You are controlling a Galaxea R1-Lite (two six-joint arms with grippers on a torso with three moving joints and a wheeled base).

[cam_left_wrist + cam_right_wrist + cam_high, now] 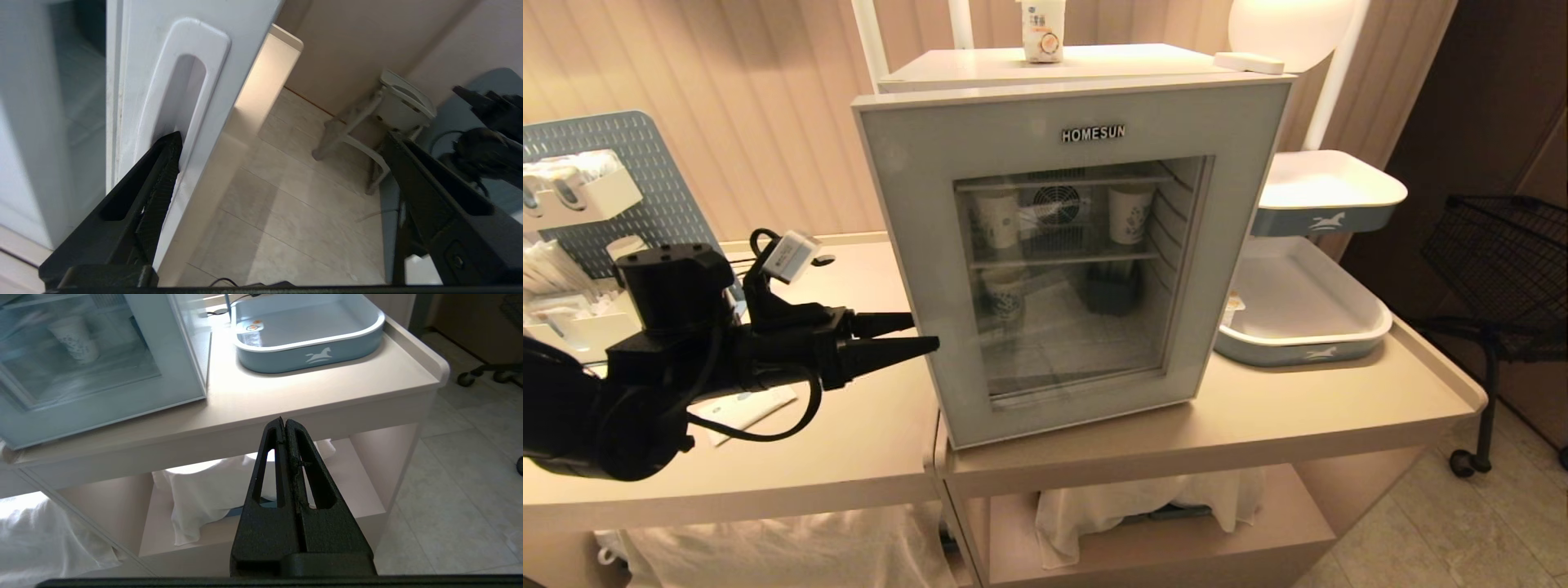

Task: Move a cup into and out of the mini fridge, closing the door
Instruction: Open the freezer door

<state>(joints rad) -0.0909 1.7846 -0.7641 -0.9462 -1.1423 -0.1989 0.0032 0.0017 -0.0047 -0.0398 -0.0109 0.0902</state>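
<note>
One end effector (915, 336) spread wide at door (915, 245) handle (179, 102) — other (284, 424) pinched, parked.

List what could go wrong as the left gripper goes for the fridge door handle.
1. The left gripper is open, with only one fingertip at the recessed handle on the door's side edge; it could slip out.
2. A hard pull might shift the mini fridge and topple the cup standing on top.
</note>
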